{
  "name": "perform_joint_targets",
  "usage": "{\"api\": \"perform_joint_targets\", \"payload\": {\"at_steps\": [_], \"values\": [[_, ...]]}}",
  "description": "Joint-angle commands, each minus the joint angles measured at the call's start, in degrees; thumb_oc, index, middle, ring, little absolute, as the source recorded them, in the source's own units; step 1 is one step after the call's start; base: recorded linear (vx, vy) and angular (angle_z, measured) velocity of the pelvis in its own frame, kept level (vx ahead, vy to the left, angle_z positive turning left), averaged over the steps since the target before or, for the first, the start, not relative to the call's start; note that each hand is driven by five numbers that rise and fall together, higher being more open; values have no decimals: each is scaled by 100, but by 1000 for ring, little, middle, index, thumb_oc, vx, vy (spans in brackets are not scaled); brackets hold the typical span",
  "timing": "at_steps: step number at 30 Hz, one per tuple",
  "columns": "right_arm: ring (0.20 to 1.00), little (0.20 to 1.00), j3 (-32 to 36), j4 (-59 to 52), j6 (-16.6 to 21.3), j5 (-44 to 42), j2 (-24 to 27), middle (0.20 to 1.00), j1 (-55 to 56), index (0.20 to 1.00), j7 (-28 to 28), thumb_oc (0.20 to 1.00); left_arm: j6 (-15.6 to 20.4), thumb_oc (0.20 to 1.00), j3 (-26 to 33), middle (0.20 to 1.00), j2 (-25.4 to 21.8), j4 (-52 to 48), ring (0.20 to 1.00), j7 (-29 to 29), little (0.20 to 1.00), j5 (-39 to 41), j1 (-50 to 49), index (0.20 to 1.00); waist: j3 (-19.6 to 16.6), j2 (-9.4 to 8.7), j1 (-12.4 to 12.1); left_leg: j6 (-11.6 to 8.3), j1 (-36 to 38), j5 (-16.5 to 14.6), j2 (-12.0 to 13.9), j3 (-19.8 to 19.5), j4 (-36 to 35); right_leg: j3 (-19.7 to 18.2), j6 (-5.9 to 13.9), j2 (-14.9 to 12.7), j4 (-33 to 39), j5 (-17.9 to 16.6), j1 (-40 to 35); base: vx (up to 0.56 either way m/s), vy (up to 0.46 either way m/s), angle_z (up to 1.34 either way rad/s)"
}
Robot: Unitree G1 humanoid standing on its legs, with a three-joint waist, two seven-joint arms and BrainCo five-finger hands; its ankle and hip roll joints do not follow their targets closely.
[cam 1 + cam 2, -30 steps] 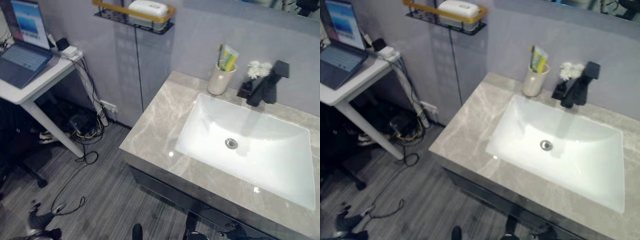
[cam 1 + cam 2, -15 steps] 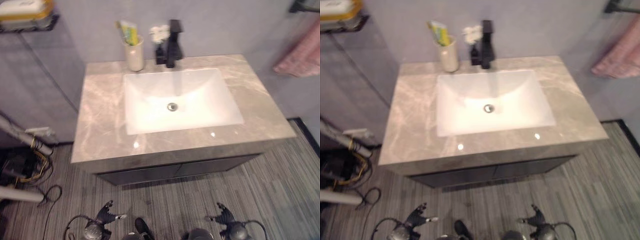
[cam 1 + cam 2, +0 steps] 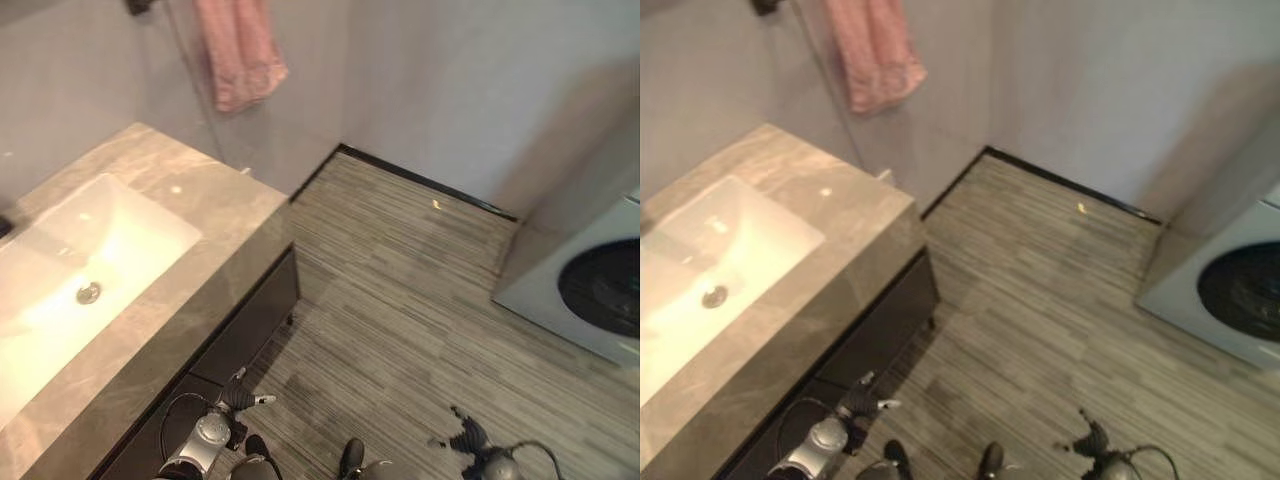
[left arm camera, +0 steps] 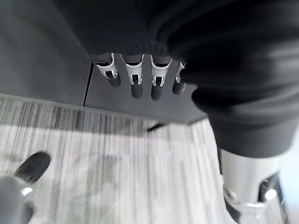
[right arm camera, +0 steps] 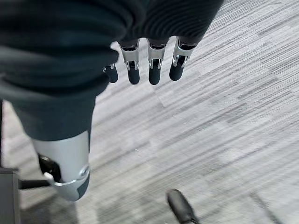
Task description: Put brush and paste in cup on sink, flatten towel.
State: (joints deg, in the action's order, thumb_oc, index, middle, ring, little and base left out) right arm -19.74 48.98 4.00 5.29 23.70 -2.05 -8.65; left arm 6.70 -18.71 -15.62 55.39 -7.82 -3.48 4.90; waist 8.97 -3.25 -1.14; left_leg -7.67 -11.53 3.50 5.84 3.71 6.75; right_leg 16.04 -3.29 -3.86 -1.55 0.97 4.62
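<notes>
While sink basin (image 3: 70, 270) sits bare, I see pink towel (image 3: 238, 50) hanging above counter (image 3: 200, 200), well apart from left hand (image 3: 240, 400) and right hand (image 3: 465, 437), both relaxed, holding nothing.

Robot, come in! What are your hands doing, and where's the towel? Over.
Left hand and right hand open, low, holding nothing. Pink towel hanging on wall beside sink. Nothing in the way.

Upper left of the frame, a pink towel (image 3: 238, 52) of soft, nubbly cloth. The surface (image 3: 215, 215) looks like polished grey-veined stone, its basin (image 3: 60, 280) glossy white. The floor (image 3: 400, 300) is matt, streaked grey planking.
</notes>
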Motion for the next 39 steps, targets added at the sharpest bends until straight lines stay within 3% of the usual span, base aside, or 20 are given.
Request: {"api": "perform_joint_targets", "payload": {"at_steps": [1,6,12,13,14,16,22,23,25,27,32,36,39], "values": [[1000,1000,-1,-209,248,-161,93,1000,-216,1000,-25,1000,54,1000,119,1000,-145,5,1000,-230,1000,-49,166,1000,201,105,-195,492,-480,-119,-541,-419,493,-779,803,83,-197,404,-357,78,-41,-144],[1000,1000,197,-486,216,-259,130,1000,-127,1000,-87,1000,45,1000,29,1000,-107,60,1000,-197,1000,32,281,1000,102,143,1,649,-274,-171,-525,-62,368,-915,758,124,-279,486,-331,61,54,-64],[1000,1000,201,-708,166,-108,140,1000,-165,1000,-122,1000,60,1000,-10,1000,-59,68,1000,-281,1000,-65,346,1000,68,170,125,720,83,-350,-583,345,-38,-1387,1002,-13,-51,164,-169,-35,132,-42],[1000,1000,61,-689,173,-44,84,1000,-327,1000,-105,1000,65,1000,129,1000,-115,-89,1000,-351,1000,85,284,1000,149,162,2,712,123,-401,-472,708,-68,-1179,1128,-176,-183,17,71,-85,65,-80],[1000,1000,61,-687,173,-44,82,1000,-331,1000,-105,1000,64,1000,130,1000,-117,-90,1000,-350,1000,85,286,1000,136,160,-7,711,108,-387,-469,718,-76,-1189,1125,-173,-180,5,94,-119,67,-119],[1000,1000,-23,-737,176,-65,20,1000,-292,1000,19,1000,31,1000,230,1000,-237,-300,1000,-286,1000,121,138,1000,136,70,-174,695,163,-485,-267,1103,129,-317,1125,-293,-633,181,65,-51,4,-152],[1000,1000,225,-472,230,-357,-31,1000,-14,1000,69,1000,107,1000,717,1000,-186,-198,1000,-239,1000,935,-121,1000,-32,-21,-73,690,292,-569,-275,1131,381,-352,903,-197,-393,286,-124,48,-49,-27],[1000,1000,429,-412,256,-788,-48,1000,21,1000,51,1000,80,1000,856,1000,-158,-247,1000,-210,1000,1211,-165,1000,8,0,33,687,316,-720,-193,1137,804,-333,799,-156,-740,505,-146,47,-66,-2],[1000,1000,429,-410,256,-788,-49,1000,19,1000,51,1000,79,1000,857,1000,-159,-248,1000,-210,1000,1211,-163,1000,-11,-1,35,687,295,-704,-194,1137,793,-333,796,-155,-732,492,-124,24,-33,0],[1000,1000,496,-371,294,-1273,-151,1000,-81,1000,154,1000,91,1000,735,1000,-222,-460,1000,-252,1000,1067,-84,1000,126,21,145,689,143,-959,-31,1096,1464,-281,680,-142,-1548,845,106,-4,-97,9],[1000,1000,460,-212,362,-1711,-320,1000,-236,1000,154,1000,148,1000,638,1000,-199,-572,1000,-301,1000,1193,67,1000,208,-22,234,654,-103,-1215,130,1078,2333,-206,558,-156,-2102,1104,288,43,-85,21],[1000,1000,526,-87,385,-2019,-432,1000,-341,1000,79,1000,137,1000,485,1000,-117,-490,1000,-227,1000,1263,141,1000,171,4,252,645,-13,-1211,65,1100,2155,-182,647,-189,-1815,1040,105,127,42,5],[1000,1000,554,-194,375,-2139,-413,1000,-316,1000,126,1000,123,1000,371,1000,-119,-471,1000,-51,1000,1311,128,1000,112,71,288,664,117,-1103,-128,1028,1776,-274,750,-237,-1570,866,-8,157,147,12]]}}
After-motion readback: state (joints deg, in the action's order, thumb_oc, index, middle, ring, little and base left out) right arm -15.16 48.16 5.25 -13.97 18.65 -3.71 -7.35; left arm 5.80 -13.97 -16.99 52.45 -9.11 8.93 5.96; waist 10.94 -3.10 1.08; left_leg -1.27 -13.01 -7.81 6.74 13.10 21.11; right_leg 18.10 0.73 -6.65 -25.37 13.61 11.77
